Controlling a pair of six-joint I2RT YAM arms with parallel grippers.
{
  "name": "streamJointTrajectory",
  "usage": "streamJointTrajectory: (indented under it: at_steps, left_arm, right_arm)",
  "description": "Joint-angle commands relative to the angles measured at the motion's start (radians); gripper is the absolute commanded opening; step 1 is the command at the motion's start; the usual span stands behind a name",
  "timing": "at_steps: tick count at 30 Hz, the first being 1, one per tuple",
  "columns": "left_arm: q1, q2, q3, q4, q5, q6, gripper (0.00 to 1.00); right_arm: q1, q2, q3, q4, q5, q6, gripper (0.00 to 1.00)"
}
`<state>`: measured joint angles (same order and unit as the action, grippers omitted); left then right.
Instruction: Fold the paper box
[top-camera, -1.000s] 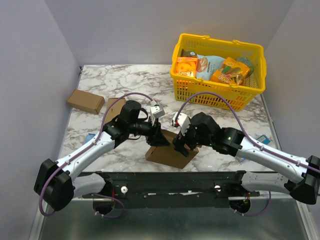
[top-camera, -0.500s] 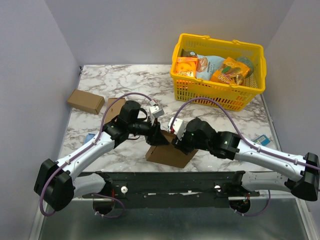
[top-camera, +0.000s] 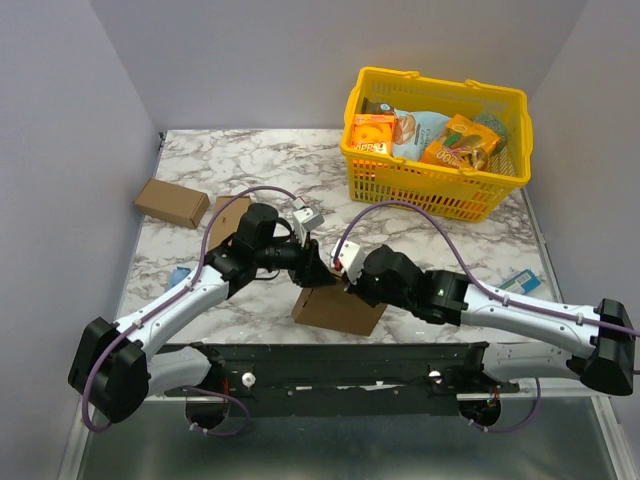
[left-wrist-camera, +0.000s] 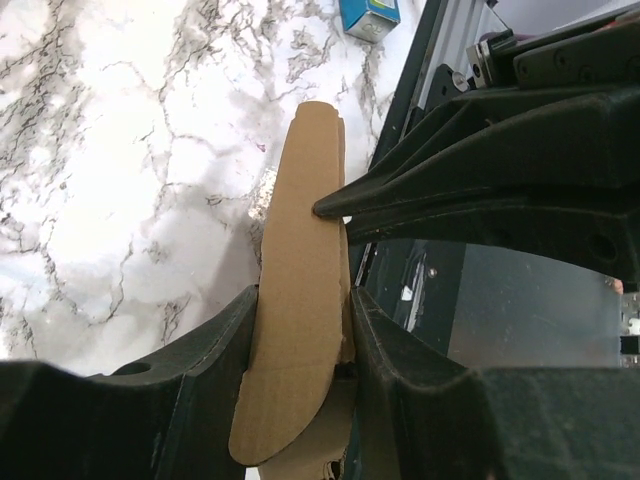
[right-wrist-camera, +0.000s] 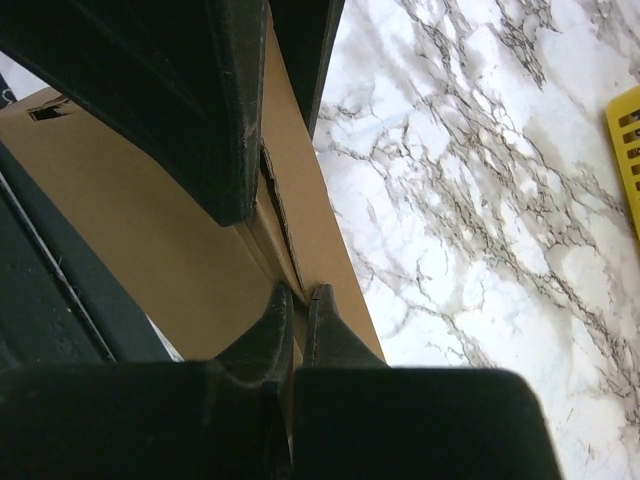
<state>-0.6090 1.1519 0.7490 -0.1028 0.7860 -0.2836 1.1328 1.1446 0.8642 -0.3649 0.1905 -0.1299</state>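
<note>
The paper box (top-camera: 335, 310), plain brown cardboard, stands partly folded near the table's front edge between both arms. My left gripper (top-camera: 317, 271) is shut on an upright rounded flap (left-wrist-camera: 305, 230) of it, which is clamped between both fingers (left-wrist-camera: 225, 350). My right gripper (top-camera: 347, 282) meets it from the right, and its tips show in the left wrist view (left-wrist-camera: 330, 210). In the right wrist view my right gripper (right-wrist-camera: 303, 297) is shut on a thin cardboard edge of the paper box (right-wrist-camera: 150, 250), just below the left gripper's dark finger (right-wrist-camera: 200, 100).
A yellow plastic basket (top-camera: 440, 82) of snack packs stands at the back right. Two smaller cardboard boxes (top-camera: 171, 202) (top-camera: 228, 214) lie at the left. Small blue items lie at the right (top-camera: 522, 279) and left (top-camera: 178, 275). The black frame rail (top-camera: 340, 360) runs just below the box.
My right gripper has moved left up to the box's top edge and gone from wide open to shut on it. The left gripper has kept its hold on the flap.
</note>
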Motion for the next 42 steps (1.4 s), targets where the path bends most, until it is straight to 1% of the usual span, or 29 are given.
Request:
streamJointTrajectory:
  at_steps: [1, 3, 5, 7, 8, 9, 10, 12, 13, 14, 15, 17, 18, 20, 21, 23, 24, 26, 27, 30, 33, 42]
  left_arm:
    - [-0.023, -0.015, -0.013, 0.026, 0.018, -0.017, 0.20]
    - [-0.023, -0.018, -0.008, 0.018, 0.024, 0.000, 0.19]
    - [-0.023, -0.029, -0.002, -0.003, 0.024, 0.024, 0.17]
    - [-0.023, -0.043, 0.007, -0.026, 0.009, 0.081, 0.15]
    - [-0.023, -0.064, 0.009, -0.047, -0.008, 0.098, 0.15]
    - [-0.023, -0.076, 0.009, -0.058, -0.023, 0.134, 0.15]
    - [-0.024, -0.089, 0.007, -0.067, -0.062, 0.152, 0.15]
    - [-0.034, -0.129, 0.004, -0.100, -0.108, 0.190, 0.15]
    - [-0.049, -0.142, 0.001, -0.109, -0.138, 0.226, 0.15]
    - [-0.061, -0.177, -0.003, -0.115, -0.187, 0.242, 0.15]
    - [-0.072, -0.196, -0.016, -0.113, -0.212, 0.254, 0.15]
    - [-0.109, -0.250, -0.030, -0.112, -0.264, 0.278, 0.15]
    - [-0.121, -0.265, -0.042, -0.110, -0.286, 0.312, 0.15]
    - [-0.161, -0.302, -0.048, -0.123, -0.329, 0.349, 0.15]
    - [-0.173, -0.311, -0.054, -0.124, -0.352, 0.359, 0.15]
    - [-0.192, -0.327, -0.060, -0.132, -0.366, 0.374, 0.15]
    - [-0.208, -0.330, -0.059, -0.135, -0.376, 0.385, 0.15]
    - [-0.222, -0.333, -0.060, -0.143, -0.383, 0.393, 0.15]
    - [-0.235, -0.333, -0.059, -0.143, -0.389, 0.399, 0.16]
    - [-0.248, -0.342, -0.059, -0.152, -0.418, 0.405, 0.16]
    - [-0.264, -0.351, -0.062, -0.155, -0.441, 0.409, 0.16]
    - [-0.304, -0.360, -0.065, -0.163, -0.465, 0.422, 0.16]
  right_arm:
    - [0.018, 0.047, -0.040, 0.043, 0.050, 0.065, 0.01]
    - [0.016, 0.037, -0.044, 0.046, 0.075, 0.073, 0.01]
    - [0.018, 0.012, -0.041, 0.041, 0.089, 0.097, 0.01]
    - [0.018, -0.009, -0.036, 0.024, 0.133, 0.124, 0.23]
    - [0.016, -0.038, -0.030, 0.015, 0.150, 0.165, 0.35]
    - [0.016, -0.052, -0.018, -0.014, 0.173, 0.180, 0.60]
    - [0.015, -0.066, -0.008, -0.034, 0.187, 0.203, 0.69]
    - [-0.007, -0.106, 0.031, -0.109, 0.187, 0.275, 0.83]
    - [-0.017, -0.117, 0.045, -0.138, 0.185, 0.303, 0.85]
    - [-0.053, -0.127, 0.061, -0.170, 0.184, 0.370, 0.86]
    - [-0.080, -0.147, 0.077, -0.237, 0.159, 0.403, 0.86]
    - [-0.140, -0.172, 0.107, -0.279, 0.118, 0.488, 0.86]
    - [-0.212, -0.189, 0.108, -0.299, 0.049, 0.509, 0.88]
    - [-0.302, -0.236, 0.098, -0.299, -0.041, 0.561, 0.88]
    - [-0.379, -0.246, 0.093, -0.299, -0.122, 0.572, 0.88]
    - [-0.441, -0.249, 0.090, -0.298, -0.186, 0.581, 0.88]
    - [-0.494, -0.241, 0.090, -0.299, -0.260, 0.582, 0.87]
    - [-0.547, -0.209, 0.081, -0.298, -0.324, 0.582, 0.84]
    - [-0.594, -0.195, 0.076, -0.299, -0.383, 0.582, 0.81]
    - [-0.652, -0.148, 0.059, -0.290, -0.477, 0.576, 0.75]
    - [-0.666, -0.108, 0.038, -0.264, -0.549, 0.582, 0.73]
    - [-0.673, 0.000, -0.005, -0.177, -0.617, 0.604, 0.69]
